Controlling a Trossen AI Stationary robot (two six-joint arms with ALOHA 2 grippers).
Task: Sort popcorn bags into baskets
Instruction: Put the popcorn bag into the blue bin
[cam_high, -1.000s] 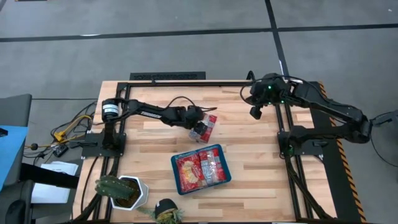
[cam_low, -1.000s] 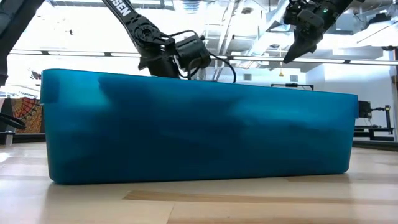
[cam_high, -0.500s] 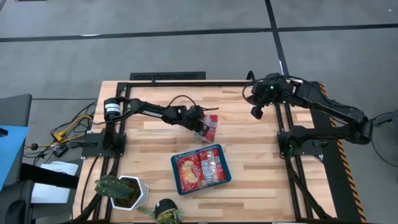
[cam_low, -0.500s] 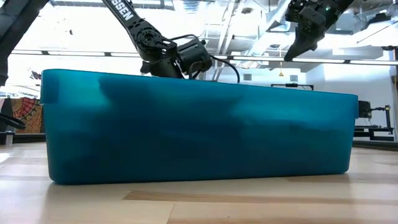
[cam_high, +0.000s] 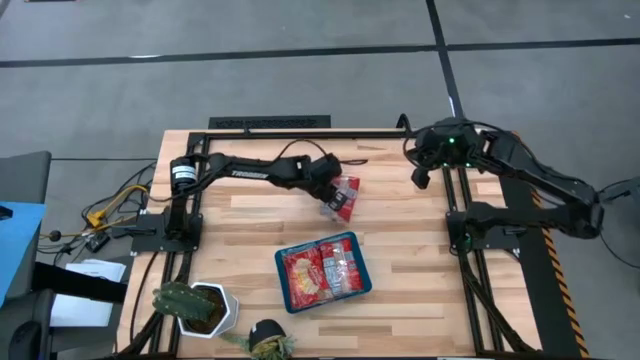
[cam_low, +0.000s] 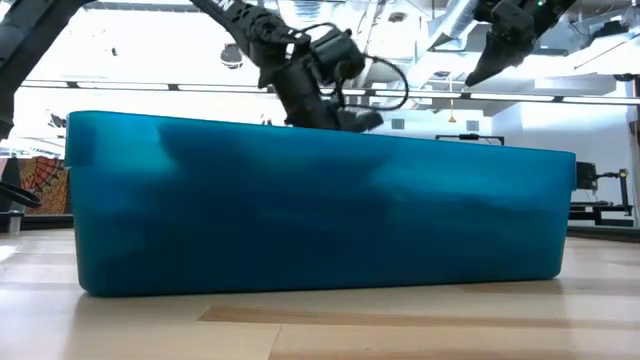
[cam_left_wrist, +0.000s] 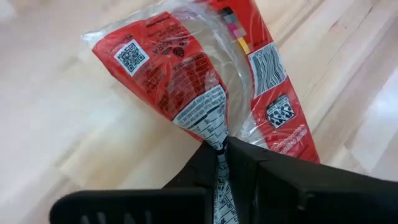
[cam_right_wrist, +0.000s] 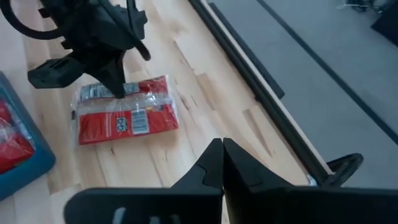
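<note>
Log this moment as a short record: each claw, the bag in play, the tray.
left claw: shut on a popcorn bag, over the table's far middle
held popcorn bag: pinched at its edge, hanging crumpled below the fingers
right claw: shut, holding nothing, waiting at the far right
tray: teal, near the middle of the table, red bags already inside
bags loose on table: none seen

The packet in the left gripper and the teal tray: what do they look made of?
The popcorn bag looks like thin glossy plastic film: it crinkles and glints, pinched in the left gripper. The teal tray looks like moulded, slightly translucent matte plastic.
</note>
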